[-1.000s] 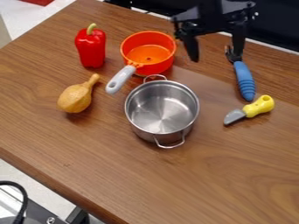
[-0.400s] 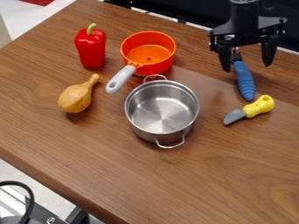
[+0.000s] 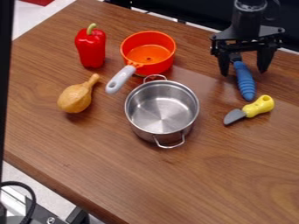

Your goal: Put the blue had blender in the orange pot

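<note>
One wood-grained table (image 3: 88, 144) runs slantwise across the frame, brown with darker streaks and a soft sheen near the middle. Its near edge drops from the left side toward the bottom. Pale floor (image 3: 29, 19) shows at upper left, under a bit of something red (image 3: 38, 1). A black surface (image 3: 192, 9) lies behind the table along the top, a dark upright strip lines the left edge, and a black cable (image 3: 28, 197) curves at lower left.

The blender (image 3: 244, 83) lies at upper right, outside the pot; its blue handle is ringed with ridges and tapers to a blunt tip. Over its dark upper end hangs the black gripper (image 3: 243, 72), jaws wide, one on each side of it in the view.

The round orange pot (image 3: 166, 63), upper centre, has smooth walls and a grey handle (image 3: 121, 79) with a hole at its end. Just below it stands a shiny steel pot (image 3: 161, 107) with two wire loops. At upper left a glossy red pepper (image 3: 90, 48) stands upright, green stem on top; below it lies a tan gourd (image 3: 76, 98), bulbous with a thin neck. A toy knife (image 3: 251, 109), yellow-handled with a grey blade, lies right of centre.
</note>
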Controlling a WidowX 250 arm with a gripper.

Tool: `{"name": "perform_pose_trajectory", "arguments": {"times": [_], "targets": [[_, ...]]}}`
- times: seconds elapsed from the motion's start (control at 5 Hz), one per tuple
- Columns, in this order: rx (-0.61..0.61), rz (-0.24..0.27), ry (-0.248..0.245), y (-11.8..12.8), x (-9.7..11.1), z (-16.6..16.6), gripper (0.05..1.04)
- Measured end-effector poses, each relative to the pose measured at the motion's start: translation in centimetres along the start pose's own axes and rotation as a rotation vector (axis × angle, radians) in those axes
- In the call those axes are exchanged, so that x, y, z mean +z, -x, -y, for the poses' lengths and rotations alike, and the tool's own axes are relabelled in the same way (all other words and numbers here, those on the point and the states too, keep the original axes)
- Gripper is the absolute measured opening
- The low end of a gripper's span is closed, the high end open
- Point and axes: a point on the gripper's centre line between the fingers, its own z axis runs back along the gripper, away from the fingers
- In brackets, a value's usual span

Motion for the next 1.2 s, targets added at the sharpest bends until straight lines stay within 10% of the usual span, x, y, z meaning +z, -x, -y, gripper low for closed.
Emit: {"name": "perform_pose_trajectory", "arguments": {"times": [0.2,0.8,1.2], "targets": [[-0.007,0.008,-0.010,0.1,-0.3,-0.1,0.955],[0.023,0.087,-0.073,0.7,-1.3,-0.6,0.370],[0.038,0.106,-0.113,0.3,-0.7,-1.5,0.368]]}}
